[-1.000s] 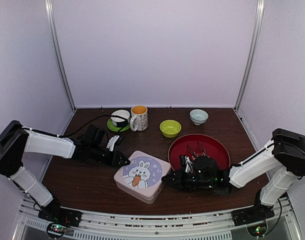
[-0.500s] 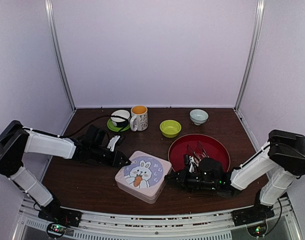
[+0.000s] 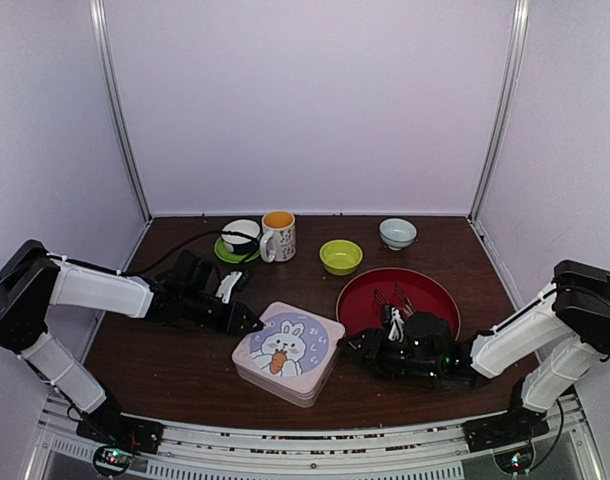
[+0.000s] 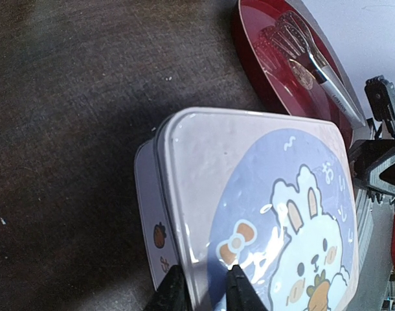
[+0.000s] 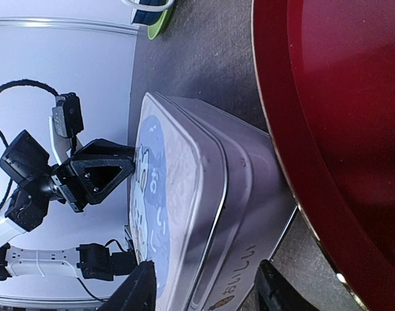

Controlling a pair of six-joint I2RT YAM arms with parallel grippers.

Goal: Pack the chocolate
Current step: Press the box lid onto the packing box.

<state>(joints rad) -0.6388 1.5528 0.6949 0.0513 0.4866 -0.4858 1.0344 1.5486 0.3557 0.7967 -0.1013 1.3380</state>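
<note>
- Seen from above, the bench (image 3: pixel 175 370) has a flat tin (image 3: pixel 285 350) at about 6 o'clock, close to the near edge and between the two arms.
- The tin's rabbit-printed lid (image 4: pixel 262 194) is on and sits flush all round, so nothing inside can be seen.
- No chocolate shows in any of the three views. If it is in the tin, the lid hides it and I cannot tell.
- The left hand (image 4: pixel 203 293) reaches the tin from its 10 o'clock corner. Its fingers are nearly together, one on top of the lid and one against the side wall. It looks to be nipping the lid's rim, though the tips are cut off at the bottom of the wrist view.
- The right hand (image 5: pixel 204 288) lies low at the tin's 3 o'clock end with its fingers spread wide. The end of the tin sits in the gap between them, and I cannot tell whether either finger touches it.
- A round red tray (image 3: pixel 430 285) stands at the tin's 2 o'clock, just beside it, with the right arm lying across its near rim.
- Metal tongs (image 4: pixel 307 58) lie on the tray.
- Along the back of the bench, from 11 o'clock round to 1 o'clock, stand four things:
  - a dark cup on a green saucer (image 3: pixel 240 238);
  - a mug (image 3: pixel 278 236) touching that saucer;
  - a green bowl (image 3: pixel 341 257);
  - a pale bowl (image 3: pixel 398 233).
</note>
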